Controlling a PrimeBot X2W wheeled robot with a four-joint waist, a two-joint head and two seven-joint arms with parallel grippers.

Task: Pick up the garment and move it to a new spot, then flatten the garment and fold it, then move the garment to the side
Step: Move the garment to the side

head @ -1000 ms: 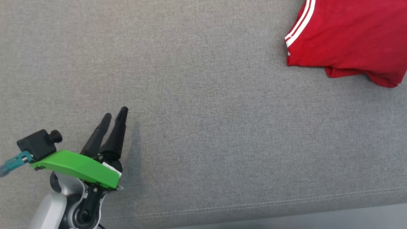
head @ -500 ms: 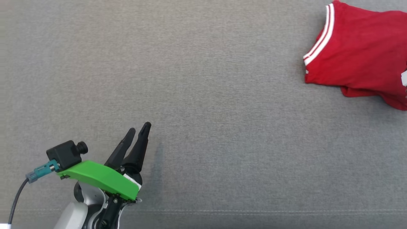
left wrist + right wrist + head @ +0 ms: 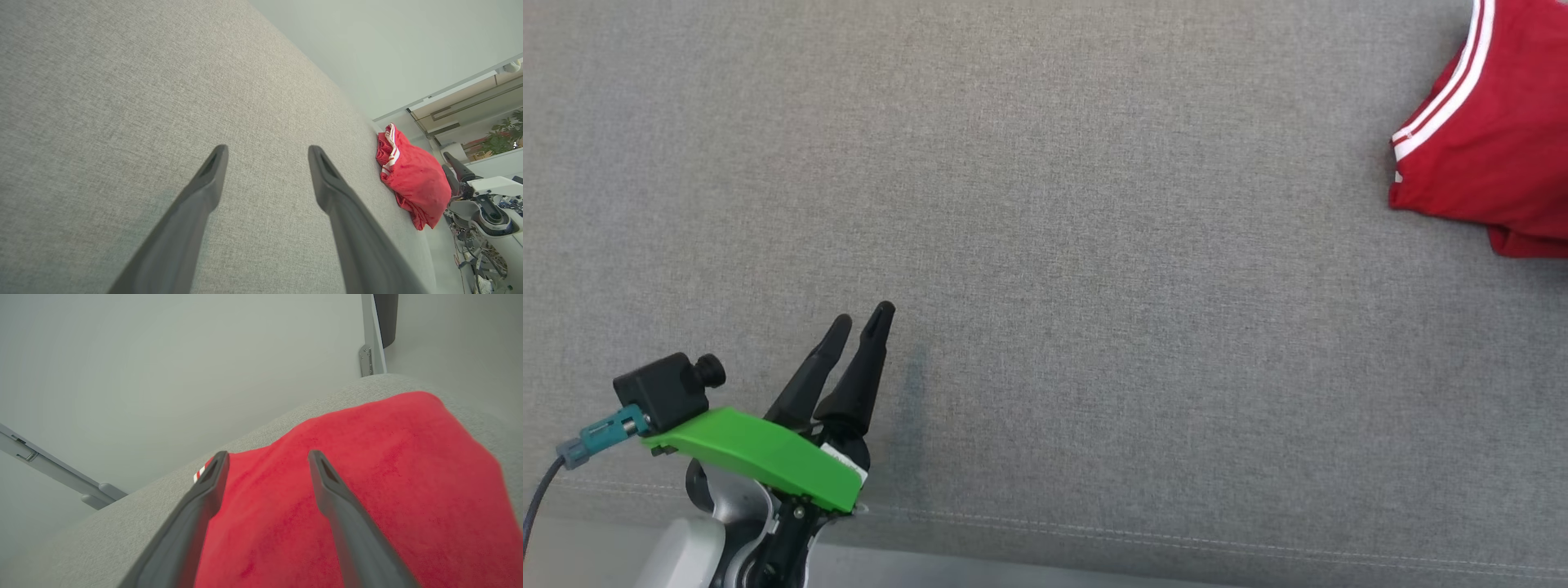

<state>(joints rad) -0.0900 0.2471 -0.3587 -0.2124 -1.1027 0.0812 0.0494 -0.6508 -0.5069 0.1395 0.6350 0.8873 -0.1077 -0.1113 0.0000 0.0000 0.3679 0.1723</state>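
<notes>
Garment [image 3: 1494,139], red, bunched: our right gripper [image 3: 266,454] hangs spread, empty, over it; left gripper [image 3: 864,320] spread, well apart. We should pinch an edge.

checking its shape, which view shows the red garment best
Left wrist view: the whole red garment shows, edge to edge. The head view cuts it off at its right edge; the right wrist view sees a close stretch of it.

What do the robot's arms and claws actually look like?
The left gripper has two long, tapered black fingers. Behind them, a bright green cover carries a small black camera with a teal plug and dark cable. The forearm is pale grey-white. The right gripper has matching dark fingers.
</notes>
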